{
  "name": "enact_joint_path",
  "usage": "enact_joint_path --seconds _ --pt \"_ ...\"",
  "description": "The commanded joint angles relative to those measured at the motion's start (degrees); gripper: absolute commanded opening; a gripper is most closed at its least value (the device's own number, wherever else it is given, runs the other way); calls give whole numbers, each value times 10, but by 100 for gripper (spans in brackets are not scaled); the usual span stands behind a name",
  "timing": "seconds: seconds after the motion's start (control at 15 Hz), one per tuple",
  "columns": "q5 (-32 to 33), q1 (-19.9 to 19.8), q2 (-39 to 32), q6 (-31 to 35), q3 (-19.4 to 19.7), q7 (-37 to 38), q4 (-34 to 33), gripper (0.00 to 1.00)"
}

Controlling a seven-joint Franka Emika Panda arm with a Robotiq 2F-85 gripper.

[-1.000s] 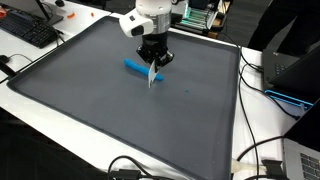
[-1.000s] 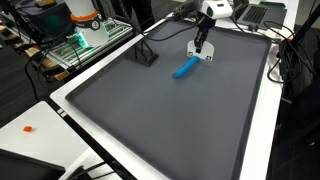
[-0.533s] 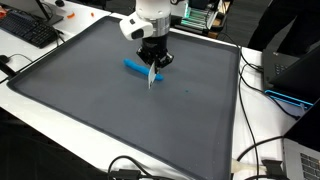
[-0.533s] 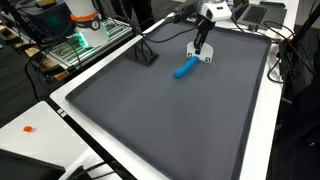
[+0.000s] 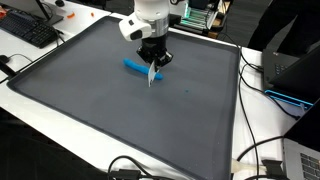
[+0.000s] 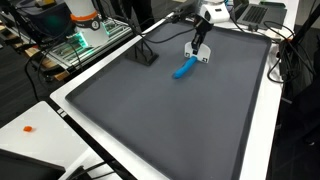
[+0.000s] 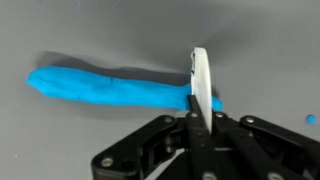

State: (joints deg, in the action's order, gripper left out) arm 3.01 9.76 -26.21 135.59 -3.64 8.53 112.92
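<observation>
A blue, soft-looking elongated piece [image 5: 133, 67] [image 6: 184, 68] lies on the dark grey mat [image 5: 120, 120] [image 6: 170, 120]. My gripper [image 5: 152, 66] [image 6: 199, 49] hangs over one end of it, shut on a thin white flat tool [image 5: 151, 78] [image 6: 205, 57] that points down at the mat. In the wrist view the white tool [image 7: 200, 82] stands on edge between the gripper [image 7: 200, 116] fingers. Its tip is at the end of the blue piece [image 7: 105, 86]; I cannot tell if they touch. A small blue crumb [image 7: 311, 119] lies apart on the mat.
A small black object [image 6: 146, 55] stands on the mat near its far edge. Around the mat's white border are a keyboard [image 5: 30, 30], a laptop [image 5: 290, 75], cables [image 5: 255, 165], a green-lit rack [image 6: 85, 40] and a small orange item [image 6: 28, 128].
</observation>
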Motion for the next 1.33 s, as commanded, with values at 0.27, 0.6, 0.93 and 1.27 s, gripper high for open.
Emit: enact_joint_path --seconds 0.27,0.6,0.93,1.27 --pt "-82 -38 4 -60 -25 -57 17 1" --pt "-135 -54 7 -84 -38 -93 14 1" --pt "-170 -64 10 -118 -47 -120 10 1" --pt "-184 -65 19 -136 -45 -131 9 1"
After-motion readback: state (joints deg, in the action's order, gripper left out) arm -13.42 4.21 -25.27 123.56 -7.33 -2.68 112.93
